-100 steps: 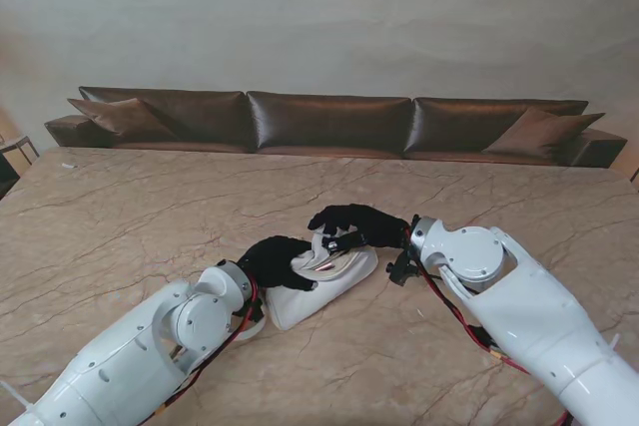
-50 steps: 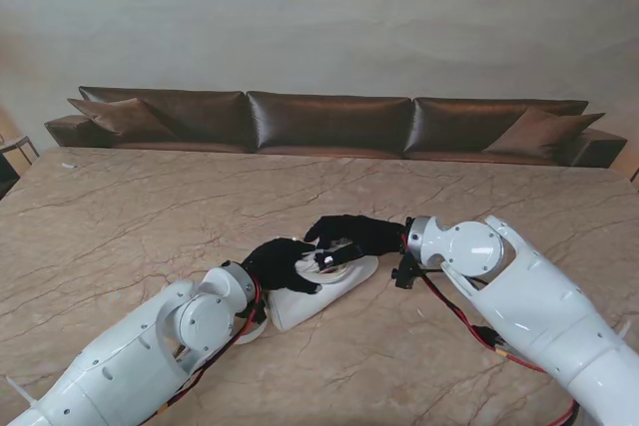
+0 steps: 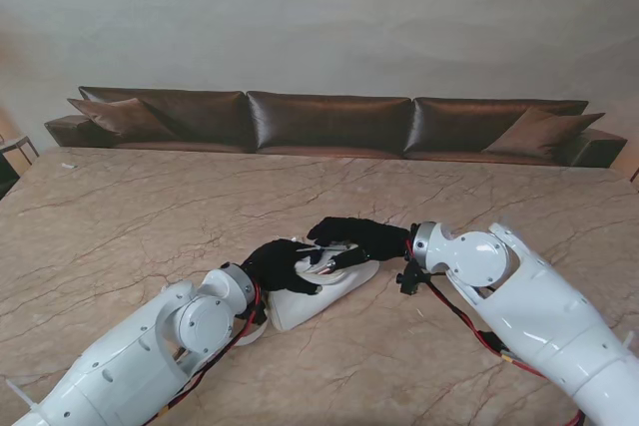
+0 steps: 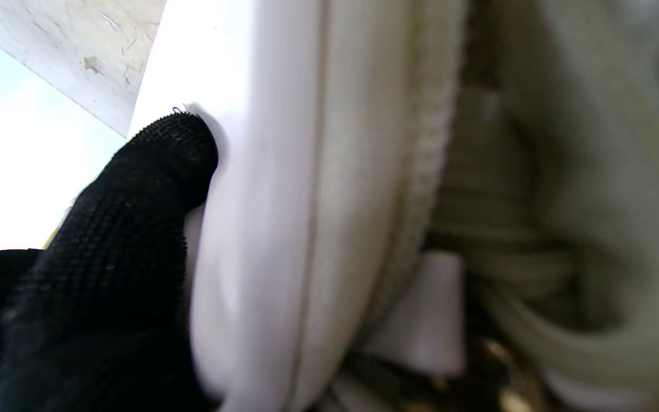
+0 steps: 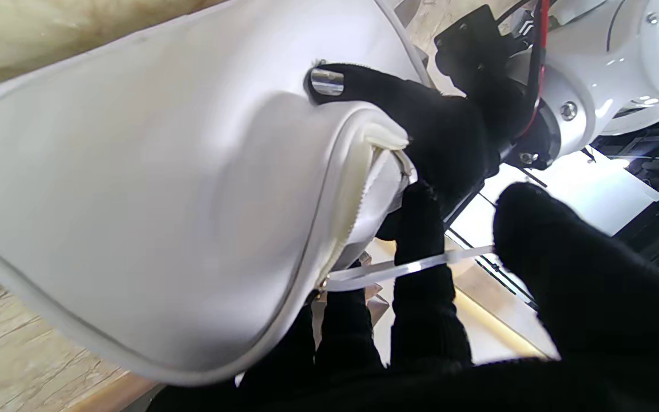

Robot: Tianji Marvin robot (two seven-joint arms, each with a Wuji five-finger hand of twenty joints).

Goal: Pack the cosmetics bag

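Where the two white arms reach in from the near corners, the white cosmetics bag (image 3: 321, 289) lies on the marble counter (image 3: 150, 216), close to me and about midway between left and right. The left hand (image 3: 280, 262), in a black glove, is clamped on the bag's near left edge; in its wrist view one fingertip (image 4: 175, 149) presses the smooth white wall beside the zip, and the pale lining shows inside the open mouth. Just beyond, the right hand (image 3: 354, 237) reaches over the bag's far right side, its fingers (image 5: 424, 274) open beside a thin pale strip (image 5: 404, 266) that runs to the zip's end at the bag's rim. Whether that strip is a zip pull cannot be told. Farther off, past bare counter, a long brown sofa (image 3: 329, 122) with cushions stands against the wall.
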